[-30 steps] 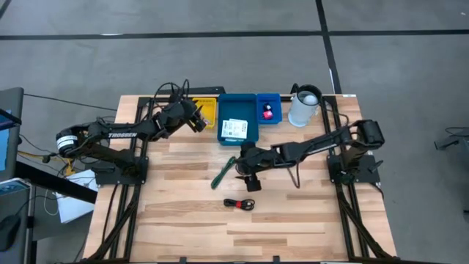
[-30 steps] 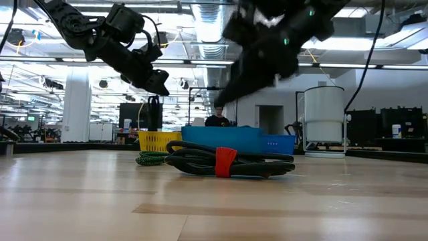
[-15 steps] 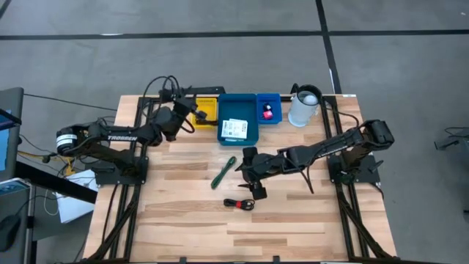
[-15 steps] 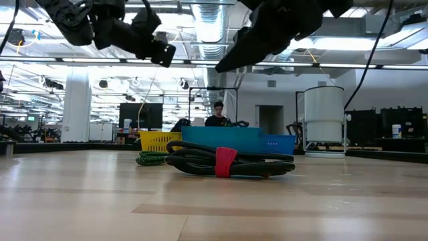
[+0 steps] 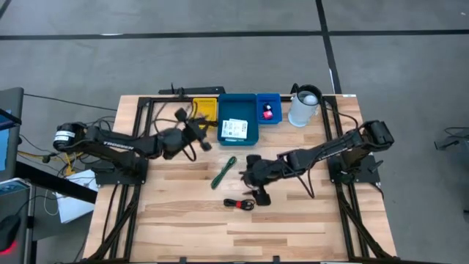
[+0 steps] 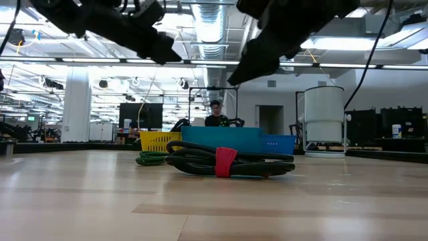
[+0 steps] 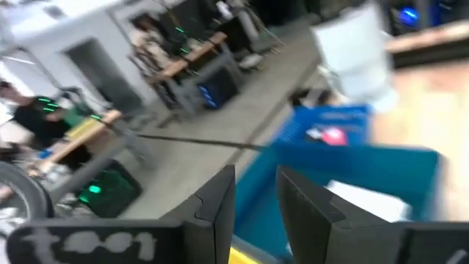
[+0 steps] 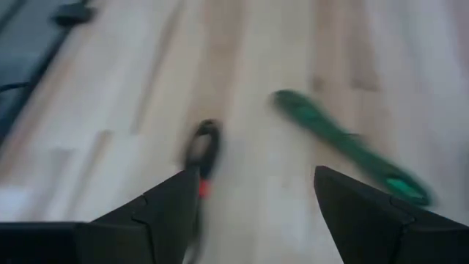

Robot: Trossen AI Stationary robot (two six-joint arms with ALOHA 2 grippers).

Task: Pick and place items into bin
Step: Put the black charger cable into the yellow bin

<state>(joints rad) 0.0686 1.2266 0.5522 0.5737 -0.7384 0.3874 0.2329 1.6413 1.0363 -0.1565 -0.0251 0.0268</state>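
Black-and-red cable lying coiled on the wooden surface just beside the right gripper, jaws spread and empty: likely light and floppy, best pinched at the red band; left gripper moving, jaws parted.

You've got a light wooden table with pale planks. Along its far edge sit a yellow basket, a large blue bin, a smaller blue bin and a white jug. Nearer the middle, a green cable lies diagonally, and just beyond it a coiled black-and-red cable rests flat.
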